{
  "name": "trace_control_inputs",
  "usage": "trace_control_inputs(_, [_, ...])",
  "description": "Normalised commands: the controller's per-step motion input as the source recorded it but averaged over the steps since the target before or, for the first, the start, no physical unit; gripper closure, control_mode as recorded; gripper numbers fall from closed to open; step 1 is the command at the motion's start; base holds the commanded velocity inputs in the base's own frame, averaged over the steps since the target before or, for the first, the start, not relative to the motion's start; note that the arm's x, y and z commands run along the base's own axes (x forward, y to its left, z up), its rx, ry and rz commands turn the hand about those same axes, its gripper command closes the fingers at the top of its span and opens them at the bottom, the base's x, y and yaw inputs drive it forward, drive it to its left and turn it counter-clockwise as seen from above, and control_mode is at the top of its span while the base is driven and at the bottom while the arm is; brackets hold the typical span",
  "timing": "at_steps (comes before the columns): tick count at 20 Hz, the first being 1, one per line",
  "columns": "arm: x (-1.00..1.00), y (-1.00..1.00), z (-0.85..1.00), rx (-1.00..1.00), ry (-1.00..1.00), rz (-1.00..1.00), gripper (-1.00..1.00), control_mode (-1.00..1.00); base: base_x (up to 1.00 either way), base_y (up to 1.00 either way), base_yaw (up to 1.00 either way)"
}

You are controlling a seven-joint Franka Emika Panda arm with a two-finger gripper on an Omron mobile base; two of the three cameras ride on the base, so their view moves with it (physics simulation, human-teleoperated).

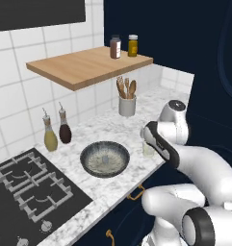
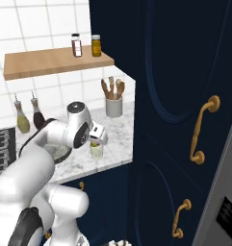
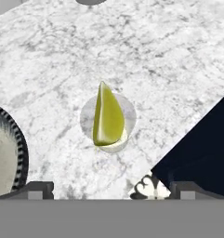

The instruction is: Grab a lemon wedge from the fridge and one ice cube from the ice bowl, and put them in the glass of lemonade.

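Hovering wide-open above the short pale glass of lemonade [image 3: 108,123] on the marble desk [image 3: 155,60], the hand [image 2: 96,139] is dropping the yellow lemon wedge [image 3: 107,118] in; next, the ice cube from the speckled grey ice bowl [image 1: 105,158].

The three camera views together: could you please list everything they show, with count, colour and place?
lemon wedge: one, yellow, in the glass
glass of lemonade: one, pale, near the counter's front edge
ice bowl: one, dark grey, beside the stove
ice cube: one, whitish, in the bowl
oil bottles: two, yellow and dark, by the wall
spoon crock: one, white, under the shelf
spice jars: two, on the wooden shelf
stove: one, black, left
cabinets: navy, gold handles
gripper: one, open, above the glass
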Motion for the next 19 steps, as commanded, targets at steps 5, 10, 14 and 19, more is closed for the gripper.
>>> trace_control_inputs(5, [-0.92,0.0,0.43,0.01,-0.01,0.01,-1.0,-1.0,0.0,0.0,0.0])
trace_control_inputs(10, [-0.8,0.0,1.0,-0.07,0.13,0.01,-1.0,-1.0,0.0,0.0,0.0])
trace_control_inputs(14, [-1.0,0.01,0.23,0.01,0.01,0.0,-1.0,-1.0,0.0,0.0,0.0])
trace_control_inputs(19, [-0.84,-0.01,0.15,0.04,0.0,0.0,-1.0,-1.0,0.0,0.0,0.0])
